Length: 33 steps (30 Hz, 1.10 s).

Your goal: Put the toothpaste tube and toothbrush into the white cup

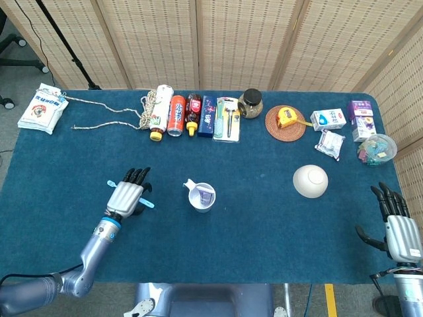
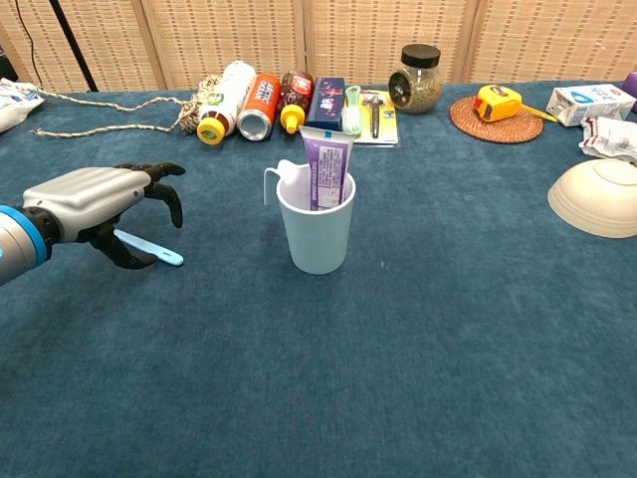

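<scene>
The white cup (image 2: 318,234) (image 1: 202,198) stands upright near the table's middle, with the purple toothpaste tube (image 2: 326,167) (image 1: 207,195) standing in it. To its left the light blue toothbrush (image 2: 151,250) (image 1: 147,204) lies flat on the blue cloth. My left hand (image 2: 100,194) (image 1: 127,196) hovers over the brush's handle with fingers spread and curved down, thumb low beside the brush, holding nothing. It hides most of the brush in the head view. My right hand (image 1: 398,228) rests open past the table's right front corner, far from the cup.
Along the back edge stand a rope coil, bottles (image 1: 160,111), a can (image 1: 176,114), boxes, a jar (image 1: 250,103) and a tape measure on a coaster (image 1: 286,122). A white bowl (image 1: 310,181) lies upside down right of the cup. A packet (image 1: 43,107) lies far left.
</scene>
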### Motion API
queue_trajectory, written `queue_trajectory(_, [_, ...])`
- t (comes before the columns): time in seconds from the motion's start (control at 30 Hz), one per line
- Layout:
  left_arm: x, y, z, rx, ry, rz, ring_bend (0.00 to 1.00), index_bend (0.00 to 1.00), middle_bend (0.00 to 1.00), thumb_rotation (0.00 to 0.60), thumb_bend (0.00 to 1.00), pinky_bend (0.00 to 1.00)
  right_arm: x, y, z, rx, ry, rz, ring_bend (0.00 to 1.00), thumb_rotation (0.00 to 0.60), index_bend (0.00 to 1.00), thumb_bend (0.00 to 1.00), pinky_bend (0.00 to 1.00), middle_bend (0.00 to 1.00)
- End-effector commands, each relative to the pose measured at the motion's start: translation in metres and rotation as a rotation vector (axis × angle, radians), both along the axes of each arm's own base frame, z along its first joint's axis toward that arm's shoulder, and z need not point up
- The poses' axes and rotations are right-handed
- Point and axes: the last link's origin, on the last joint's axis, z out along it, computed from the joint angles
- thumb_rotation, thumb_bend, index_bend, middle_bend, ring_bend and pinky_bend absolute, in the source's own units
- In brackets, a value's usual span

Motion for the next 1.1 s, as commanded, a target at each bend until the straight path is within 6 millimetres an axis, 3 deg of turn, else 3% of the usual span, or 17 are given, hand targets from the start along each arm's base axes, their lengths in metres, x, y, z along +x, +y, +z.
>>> queue_trajectory(0.03, [0.0002,-0.001,-0.0022,0.002,0.002,-0.002,0.0,0.4,0.0,0.6,0.29,0.0,0.0001,0.0001,-0.0001,0.001,0.0,0.001,0.0,0.6,0.0,0.31,0.03,0.0])
queue_trajectory(1.1, [0.0026,-0.0016,-0.0085,-0.007,0.04,0.008,0.0,0.56,0.0,0.6,0.38,0.0,-0.0005,-0.0002,0.0008,-0.002,-0.001,0.0,0.0,0.6,0.0,0.31,0.03,0.0])
